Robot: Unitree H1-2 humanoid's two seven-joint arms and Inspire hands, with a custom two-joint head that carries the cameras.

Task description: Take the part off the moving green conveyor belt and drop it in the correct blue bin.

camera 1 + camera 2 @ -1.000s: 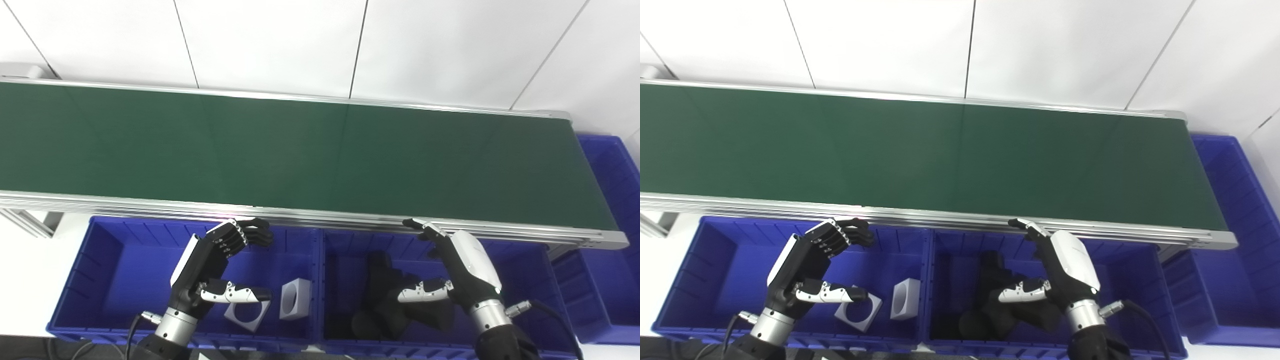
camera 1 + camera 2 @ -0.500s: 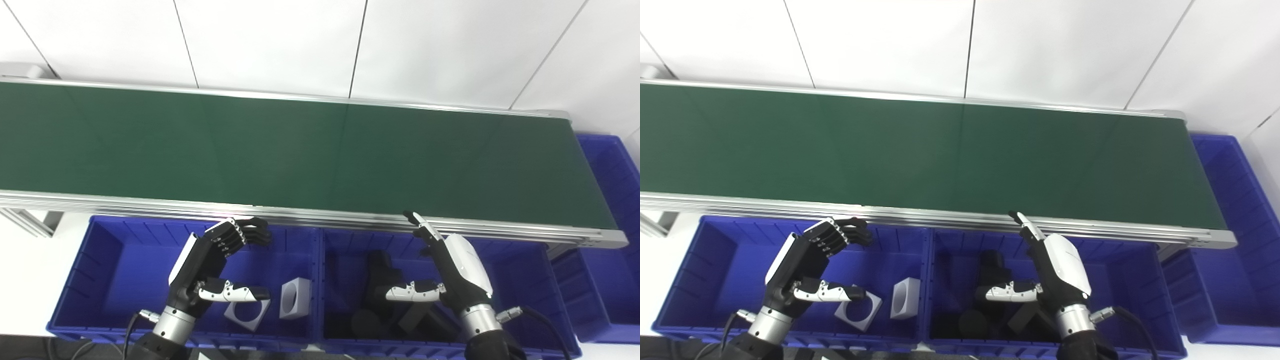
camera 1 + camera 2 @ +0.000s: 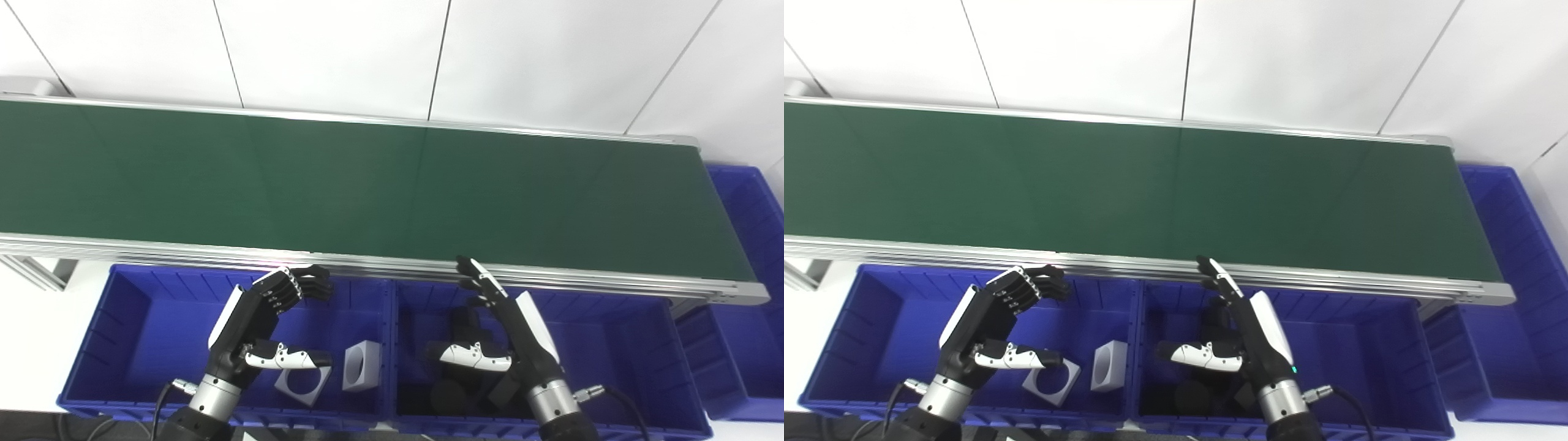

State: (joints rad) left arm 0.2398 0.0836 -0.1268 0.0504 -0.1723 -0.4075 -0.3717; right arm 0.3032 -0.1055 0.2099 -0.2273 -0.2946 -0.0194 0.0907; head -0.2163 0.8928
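- Conveyor belt (image 3: 367, 184): no part visible on it.
- Left hand (image 3: 257, 318): empty, fingers curled with thumb apart, over the left bin (image 3: 122, 343) holding two white parts (image 3: 303, 386).
- Right hand (image 3: 508, 331): spread wide, empty, over the middle bin (image 3: 637, 355) containing black parts (image 3: 459, 392).

1. Left hand (image 3: 257, 321) — black fingers and back, white side panel, white-and-black thumb, silver wrist cuff, thin black cable.
2. Right hand (image 3: 520, 343) — the same, with a white back shell.
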